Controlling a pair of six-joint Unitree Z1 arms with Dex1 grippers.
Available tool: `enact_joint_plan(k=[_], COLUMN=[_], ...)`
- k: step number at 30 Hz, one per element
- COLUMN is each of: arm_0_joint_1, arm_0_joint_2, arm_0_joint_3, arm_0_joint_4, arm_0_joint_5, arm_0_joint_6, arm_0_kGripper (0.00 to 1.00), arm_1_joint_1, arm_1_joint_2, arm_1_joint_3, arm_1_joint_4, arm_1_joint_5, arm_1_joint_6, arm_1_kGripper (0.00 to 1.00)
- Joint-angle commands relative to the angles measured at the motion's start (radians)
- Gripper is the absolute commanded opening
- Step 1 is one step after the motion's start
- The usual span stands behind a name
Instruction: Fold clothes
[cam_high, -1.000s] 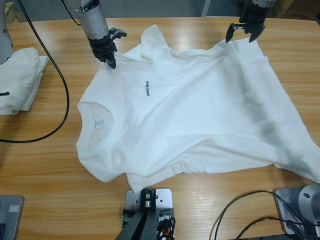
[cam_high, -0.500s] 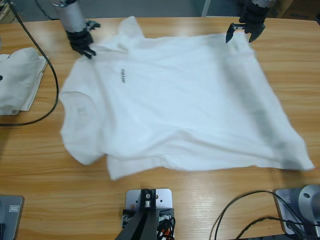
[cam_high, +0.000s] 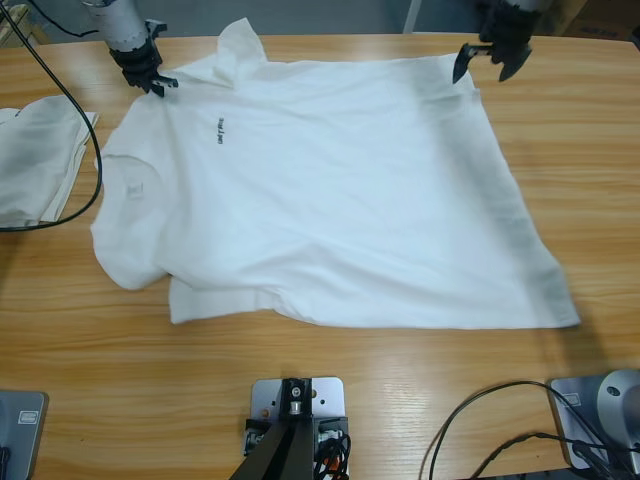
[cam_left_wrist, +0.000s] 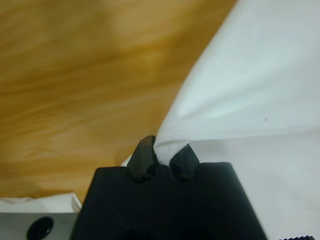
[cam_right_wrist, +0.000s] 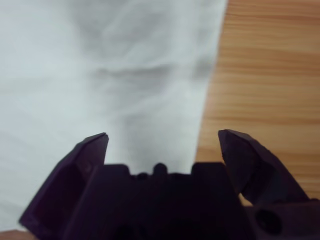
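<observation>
Since one second ago, left claw has travelled toward the upper-left corner of the high view, dragging the white shirt with it; the garment now lies flatter and more spread out, its far hem drawn in from the right edge. Right claw sits at nearly the same spot as before.

Left claw: jaws pinched together on a fold of white fabric at the shirt's shoulder edge, next to the sleeve; the left wrist view shows cloth gathered between the two tips, wood grain beyond.

Right claw: jaws spread wide, holding nothing, hovering above the shirt's upper-right corner; the right wrist view shows the fabric edge running between the jaws, bare wood to one side.

Shirt: lies across the middle of the wooden surface, collar toward the left. Small black chest lettering, too small to read.

Folded white clothes rest at the left edge, with a black cable curving just beside them.
</observation>
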Motion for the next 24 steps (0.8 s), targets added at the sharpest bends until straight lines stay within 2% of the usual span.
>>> enact_joint_plan(k=[1, 2, 3, 4, 5, 6, 9, 14, 19, 21, 24], arm_0_joint_1=[0.043, 0.034, 0.024, 0.014, 0.001, -0.022, -0.078, -0.136, -0.126, -0.121, -0.191], arm_0_joint_2=[0.098, 0.095, 0.092, 0.084, 0.072, 0.046, -0.051, -0.215, -0.362, -0.447, -0.629], arm_0_joint_3=[-0.523, -0.525, -0.533, -0.543, -0.554, -0.559, -0.558, -0.550, -0.393, -0.258, 0.114], arm_0_joint_4=[-0.101, -0.082, -0.062, -0.052, -0.046, -0.041, 0.023, 0.265, 0.295, 0.295, 0.290], arm_0_joint_5=[-0.065, -0.072, -0.072, -0.072, -0.072, -0.070, -0.049, 0.032, 0.079, 0.076, 0.005], arm_0_joint_6=[-0.074, -0.074, -0.072, -0.067, -0.064, -0.049, -0.052, -0.066, -0.073, -0.075, -0.145], arm_0_kGripper=[0.000, 0.000, 0.094, 0.580, 0.816, 0.957, 0.972, 0.973, 1.000, 1.000, 1.000], arm_1_joint_1=[0.034, 0.041, 0.047, 0.053, 0.060, 0.065, 0.080, 0.099, 0.109, 0.109, 0.118], arm_1_joint_2=[-0.114, -0.120, -0.125, -0.131, -0.137, -0.146, -0.200, -0.330, -0.506, -0.608, -0.762], arm_1_joint_3=[0.097, 0.097, 0.097, 0.098, 0.102, 0.108, 0.151, 0.286, 0.591, 0.757, 1.046], arm_1_joint_4=[0.204, 0.204, 0.204, 0.204, 0.204, 0.204, 0.205, 0.187, 0.039, -0.029, -0.180], arm_1_joint_5=[0.002, 0.002, 0.002, 0.003, 0.005, 0.014, 0.064, 0.121, 0.134, 0.165, 0.217], arm_1_joint_6=[-0.020, -0.020, -0.021, -0.022, -0.026, -0.031, -0.064, -0.112, -0.131, -0.131, -0.119], arm_1_kGripper=[0.899, 0.899, 0.899, 0.899, 0.899, 0.899, 0.907, 0.922, 0.999, 1.000, 0.987])
